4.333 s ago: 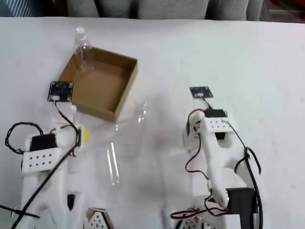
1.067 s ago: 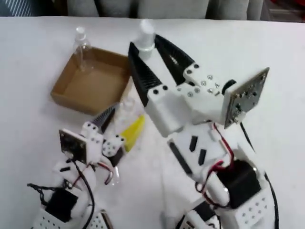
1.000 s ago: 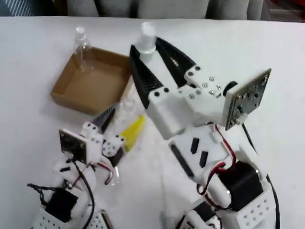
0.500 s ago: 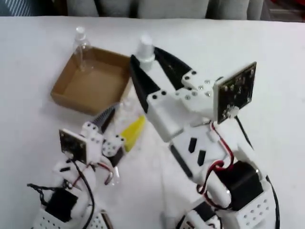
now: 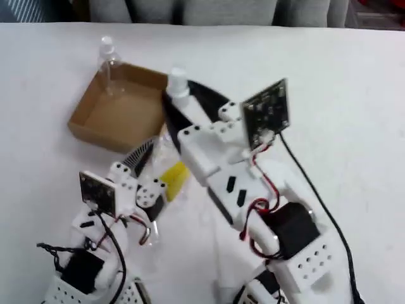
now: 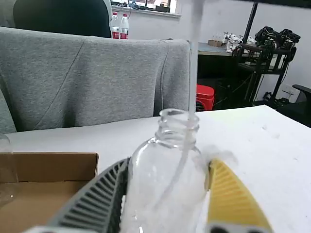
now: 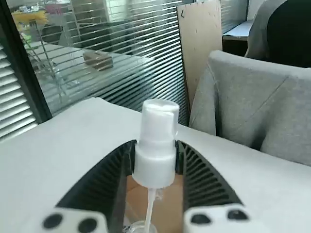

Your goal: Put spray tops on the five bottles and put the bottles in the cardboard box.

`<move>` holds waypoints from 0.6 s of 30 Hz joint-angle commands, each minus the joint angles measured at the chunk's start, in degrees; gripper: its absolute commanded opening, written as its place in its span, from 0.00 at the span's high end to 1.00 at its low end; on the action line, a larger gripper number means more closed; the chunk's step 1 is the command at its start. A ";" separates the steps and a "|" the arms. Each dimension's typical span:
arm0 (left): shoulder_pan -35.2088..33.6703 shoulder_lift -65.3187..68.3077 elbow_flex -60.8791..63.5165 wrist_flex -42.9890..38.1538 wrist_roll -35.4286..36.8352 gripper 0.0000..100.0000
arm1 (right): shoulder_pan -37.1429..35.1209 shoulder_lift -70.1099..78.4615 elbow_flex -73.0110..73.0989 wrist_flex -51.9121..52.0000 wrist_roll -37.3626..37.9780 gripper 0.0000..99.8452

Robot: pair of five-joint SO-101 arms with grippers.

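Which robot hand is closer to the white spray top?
Right. The right gripper is shut on the spray top, holding it over the bottle. The left gripper is lower down, shut on that bottle.

White table point(image 5: 354, 76); grey sofa point(image 6: 97, 82) along its far edge; slatted window blinds point(image 7: 112, 53); brown board point(image 7: 201, 48) standing upright; white wall point(image 6: 223, 24); daylight.

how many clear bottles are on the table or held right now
2: one capped bottle at the far corner of the cardboard box, one open bottle held in the left gripper. The arms may hide others.
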 commanded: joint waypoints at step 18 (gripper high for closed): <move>0.66 -0.66 -0.53 -1.85 -0.70 0.90 | -1.89 -10.51 0.09 8.22 0.18 0.74</move>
